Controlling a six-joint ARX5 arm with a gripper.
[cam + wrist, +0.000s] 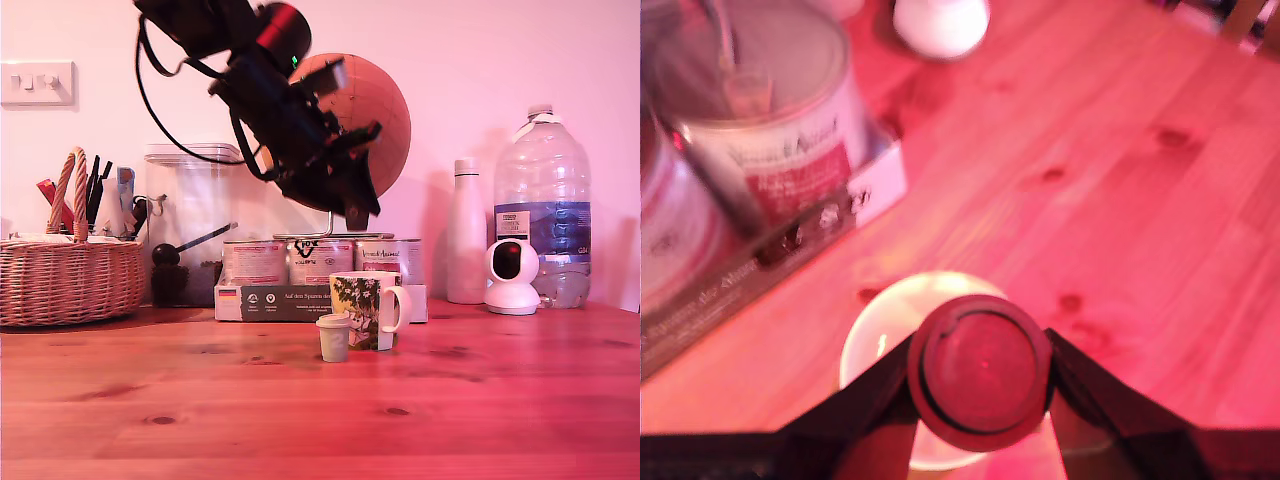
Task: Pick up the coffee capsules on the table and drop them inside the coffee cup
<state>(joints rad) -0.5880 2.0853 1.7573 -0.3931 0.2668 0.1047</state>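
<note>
Holding: dark capsule (pixel 980 375) is clamped at its rim by gripper (pixel 980 385), above coffee cup (pixel 865 345) | pale capsule (pixel 333 337) at cup's 9 o'clock in the exterior view | judged light, rigid, slippery; to be gripped across the body.

Strong pink cast, blurred wrist view

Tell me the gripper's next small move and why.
Probably open the gripper and let go. In the wrist view it is shut on the dark capsule, and the coffee cup's pale opening sits right under it. The exterior view shows the arm well above the cup, so easing lower first may be gentler. The pale capsule waits on the table.
</note>
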